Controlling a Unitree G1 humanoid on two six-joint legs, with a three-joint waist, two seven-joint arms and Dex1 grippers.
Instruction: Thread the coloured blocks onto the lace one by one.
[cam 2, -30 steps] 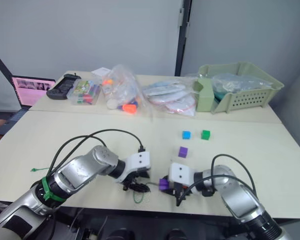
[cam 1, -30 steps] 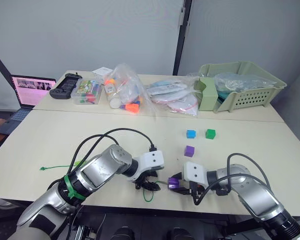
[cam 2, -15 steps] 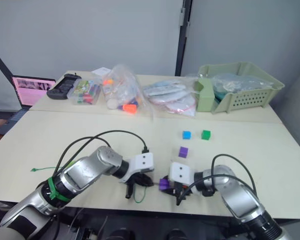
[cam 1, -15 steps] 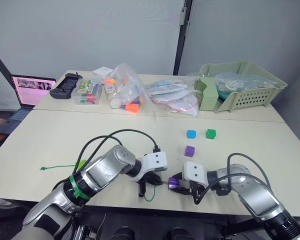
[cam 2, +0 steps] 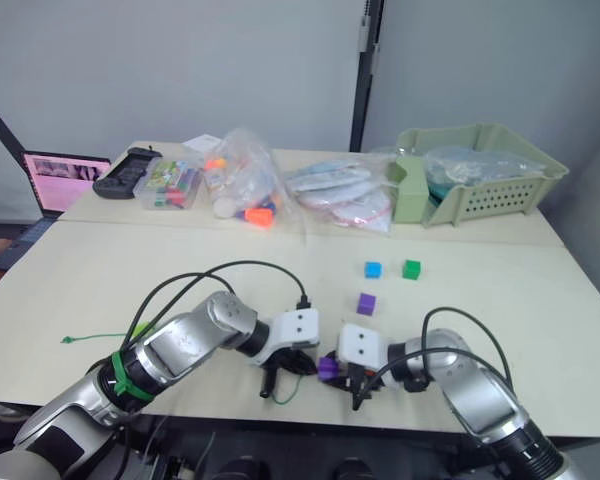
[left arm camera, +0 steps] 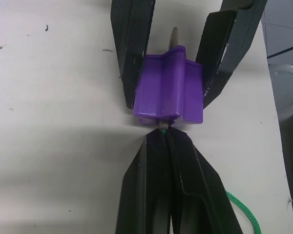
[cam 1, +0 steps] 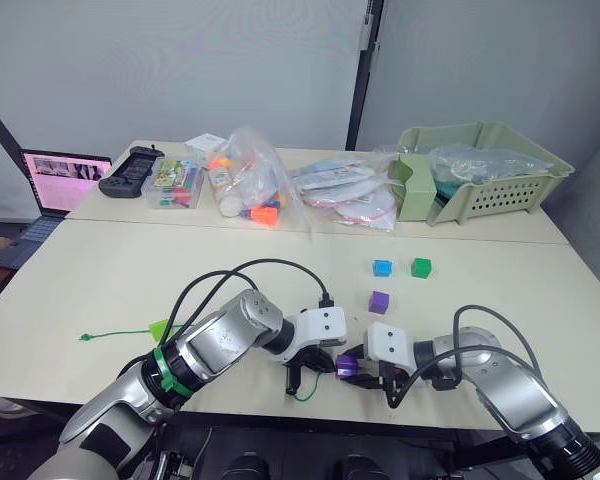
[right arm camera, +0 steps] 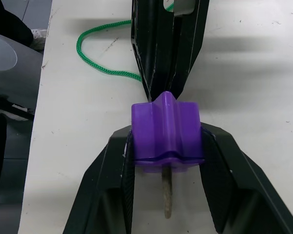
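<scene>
Your right gripper (right arm camera: 167, 146) is clamping a purple block (right arm camera: 167, 130). Your left gripper (left arm camera: 167, 141), fingers together, is pinching the lace (right arm camera: 100, 67) (its tan tip is poking through the block).

Both arms reach inward over the near table edge, wrists turned so the grippers face each other tip to tip. The left gripper (left arm camera: 167, 139) has its two black fingers pressed together on the thin green lace (right arm camera: 100, 68). The right gripper (right arm camera: 167, 146) clamps the small purple plastic block (right arm camera: 167, 129) between its fingers.
</scene>
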